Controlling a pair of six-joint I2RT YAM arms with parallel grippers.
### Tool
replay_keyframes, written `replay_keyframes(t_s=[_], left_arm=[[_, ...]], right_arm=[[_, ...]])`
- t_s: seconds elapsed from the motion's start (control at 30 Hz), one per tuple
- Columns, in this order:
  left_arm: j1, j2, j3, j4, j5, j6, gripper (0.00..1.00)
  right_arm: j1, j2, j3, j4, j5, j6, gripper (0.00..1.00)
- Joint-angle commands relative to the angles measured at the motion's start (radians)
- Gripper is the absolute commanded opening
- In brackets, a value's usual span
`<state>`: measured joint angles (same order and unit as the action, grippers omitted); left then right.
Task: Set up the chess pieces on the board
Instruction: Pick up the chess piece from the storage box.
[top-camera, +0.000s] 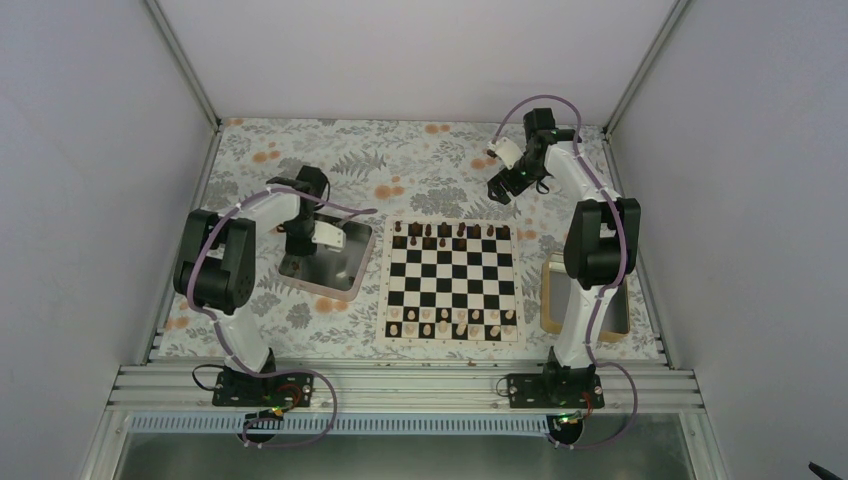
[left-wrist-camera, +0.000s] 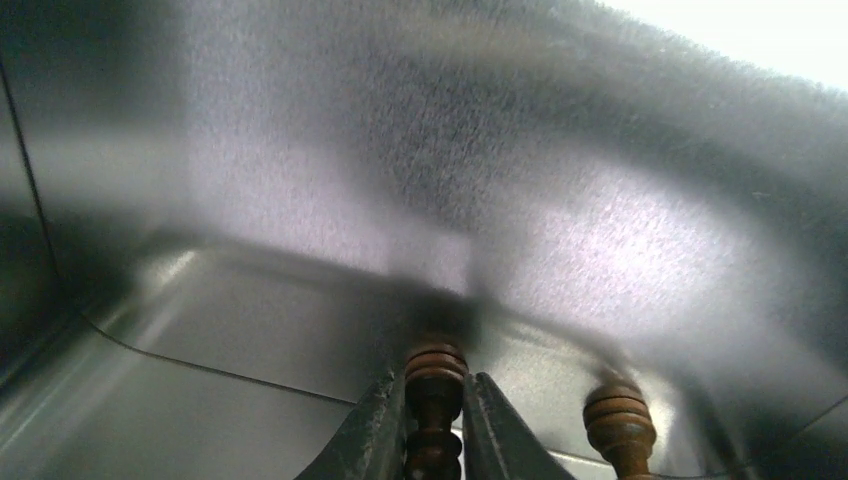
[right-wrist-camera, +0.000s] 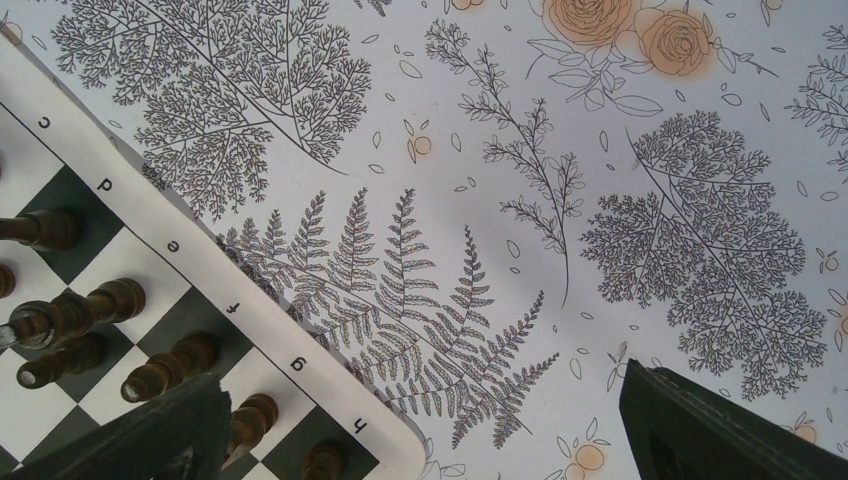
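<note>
1. One dark piece (left-wrist-camera: 435, 365) stands up straight in the metal tray (top-camera: 350, 268) on the left. The left gripper (left-wrist-camera: 436, 392) is down inside the tray. Its fingers (left-wrist-camera: 380, 430) pinch the thin neck of this piece from both sides. I think the piece is grabbed but not yet lifted out.
2. A second dark piece (left-wrist-camera: 620, 420) stands just beside it on the tray floor. Nothing touches it. It has to go to the board too. The close view shows only a bit of the tray, so I cannot tell if more wait there.
3. In the middle lies the board (top-camera: 452, 280). Many dark pieces (top-camera: 443, 232) stand along its far edge, so a big part of that side looks done. They are too small to count from above, so I cannot tell which squares lack a piece. Pale pieces (top-camera: 440, 320) stand along the near edge. The squares in between are bare.
4. Further right, the right gripper (right-wrist-camera: 420, 400) hangs above the flowery tablecloth (right-wrist-camera: 600, 150), just past the far right corner of the board. Its fingers are spread wide and hold nothing. It is not helping with a piece right now.
5. At the far right sits a wooden tray (top-camera: 549, 298). The right arm hides part of it, so I cannot tell what is inside. At least the two dark pieces in the metal tray are left to place.
</note>
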<state>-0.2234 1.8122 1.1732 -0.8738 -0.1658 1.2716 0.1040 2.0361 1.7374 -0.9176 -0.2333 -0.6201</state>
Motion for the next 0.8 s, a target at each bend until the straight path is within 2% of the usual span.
replay_keyframes(t_s=[0.0,0.13,0.37,0.77], left_arm=[[-0.018,0.013,0.013,-0.031,-0.027,-0.011,0.13],[-0.038,0.008,0.037,-0.051,-0.022,-0.021,0.08],[-0.080,0.005,0.104,-0.068,-0.019,-0.020,0.08],[-0.167,0.128,0.261,-0.065,-0.014,-0.025,0.09]], right_arm=[[0.005,0.011,-0.008,-0.007,-0.012,-0.011,1.00],[0.006,0.008,-0.010,-0.006,-0.011,-0.013,1.00],[0.006,0.008,-0.011,-0.007,-0.011,-0.015,1.00],[0.003,0.004,-0.015,-0.007,-0.008,-0.017,1.00]])
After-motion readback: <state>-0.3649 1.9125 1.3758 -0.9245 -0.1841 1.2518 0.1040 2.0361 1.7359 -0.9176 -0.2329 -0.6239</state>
